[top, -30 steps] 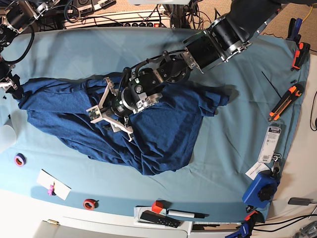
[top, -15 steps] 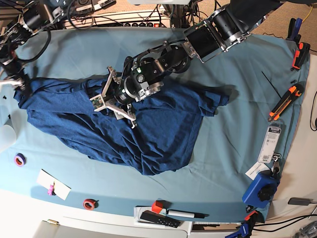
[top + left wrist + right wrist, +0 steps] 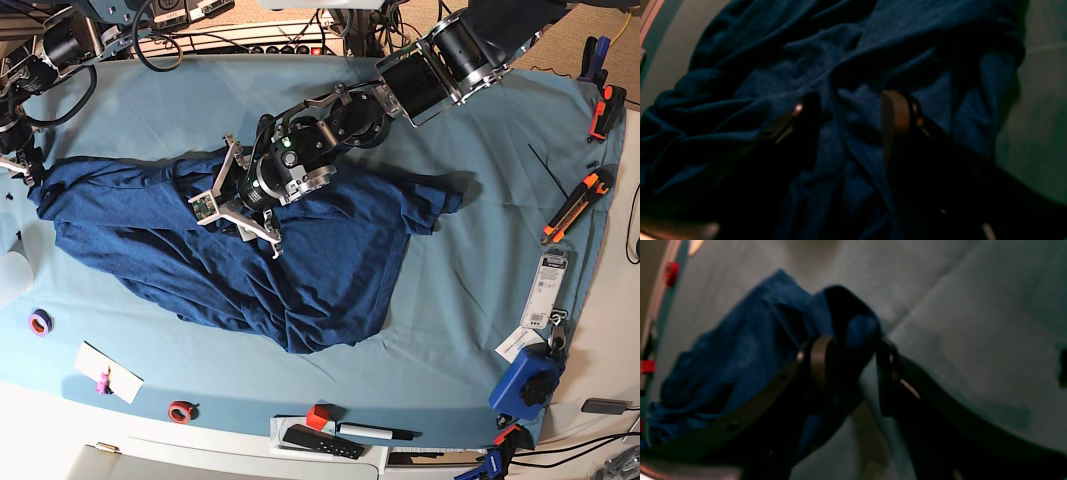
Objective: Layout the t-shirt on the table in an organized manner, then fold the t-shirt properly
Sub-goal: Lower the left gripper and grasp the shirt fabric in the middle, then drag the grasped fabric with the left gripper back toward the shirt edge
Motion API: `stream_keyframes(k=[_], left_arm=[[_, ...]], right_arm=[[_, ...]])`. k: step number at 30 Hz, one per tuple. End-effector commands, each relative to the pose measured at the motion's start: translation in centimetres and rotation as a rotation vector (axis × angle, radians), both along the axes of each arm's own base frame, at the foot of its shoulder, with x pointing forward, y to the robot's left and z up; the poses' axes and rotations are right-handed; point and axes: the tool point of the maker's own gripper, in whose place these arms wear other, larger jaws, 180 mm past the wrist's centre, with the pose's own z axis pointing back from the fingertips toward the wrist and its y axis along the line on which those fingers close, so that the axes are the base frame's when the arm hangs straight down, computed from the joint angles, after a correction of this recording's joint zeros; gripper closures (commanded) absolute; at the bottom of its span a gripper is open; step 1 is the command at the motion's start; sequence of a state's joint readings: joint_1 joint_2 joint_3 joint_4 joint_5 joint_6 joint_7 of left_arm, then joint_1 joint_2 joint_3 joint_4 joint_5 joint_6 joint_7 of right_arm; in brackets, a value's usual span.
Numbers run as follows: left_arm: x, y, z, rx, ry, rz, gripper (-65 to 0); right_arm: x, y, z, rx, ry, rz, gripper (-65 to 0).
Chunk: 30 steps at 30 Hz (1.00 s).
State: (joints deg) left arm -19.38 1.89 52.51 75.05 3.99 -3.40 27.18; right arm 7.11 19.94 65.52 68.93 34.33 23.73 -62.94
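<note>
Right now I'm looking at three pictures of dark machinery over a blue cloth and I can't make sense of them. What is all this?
It is a robot with two arms. One picture looks down from above; the other two come from small cameras on each wrist. On the table, draped in light teal cloth, lies a crumpled navy t-shirt. The left tool hangs open just over the shirt's middle folds and grips nothing. The right tool, at the table's far left in the overhead view, is open above a bunched edge of the shirt and does not hold it yet. Odds and ends lie around the edges: an orange utility knife, tape rolls, a marker.
</note>
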Motion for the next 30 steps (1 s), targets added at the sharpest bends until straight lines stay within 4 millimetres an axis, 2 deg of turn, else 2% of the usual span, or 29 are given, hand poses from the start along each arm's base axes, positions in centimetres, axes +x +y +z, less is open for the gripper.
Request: stream_keyframes(k=[1,7,10,15,21,22,24,25,30], left_arm=[[0.7,-0.9,2.1,-0.047,-0.043,-0.006,-29.4],[0.7,-1.0,2.1,-0.048,-0.043,-0.007,-29.4],[0.7,-1.0,2.1,-0.048,-0.043,-0.006,-29.4],[0.7,-0.9,2.1,-0.047,-0.043,-0.006,-29.4],[0.7,-0.9,2.0,-0.044,-0.042,-0.005,-29.4],[0.7,-0.9,2.0,-0.044,-0.042,-0.005,-29.4],[0.7,-0.9,2.0,-0.044,-0.042,-0.005,-29.4],[0.7,-0.9,2.0,-0.044,-0.042,-0.004,-29.4],[1.4,-0.6,2.5,-0.063,-0.060,0.043,-29.4]], right_arm=[[0.7,-1.3,2.1,-0.047,-0.051,-0.010,-21.2],[1.3,-1.4,2.7,-0.054,-0.080,-0.016,-21.2],[2.1,-0.8,2.6,-0.057,-0.073,0.015,-21.2],[3.9,1.2,1.5,-0.078,-0.018,0.096,-21.2],[4.6,2.9,-0.3,-0.095,0.034,0.125,-20.9],[4.6,3.1,-0.4,-0.091,0.035,0.126,-17.4],[4.6,3.1,-0.5,-0.092,0.043,0.131,-4.0],[4.5,3.1,-0.5,-0.094,0.044,0.134,0.0],[4.2,2.9,-0.8,-0.125,0.077,0.149,0.0]])
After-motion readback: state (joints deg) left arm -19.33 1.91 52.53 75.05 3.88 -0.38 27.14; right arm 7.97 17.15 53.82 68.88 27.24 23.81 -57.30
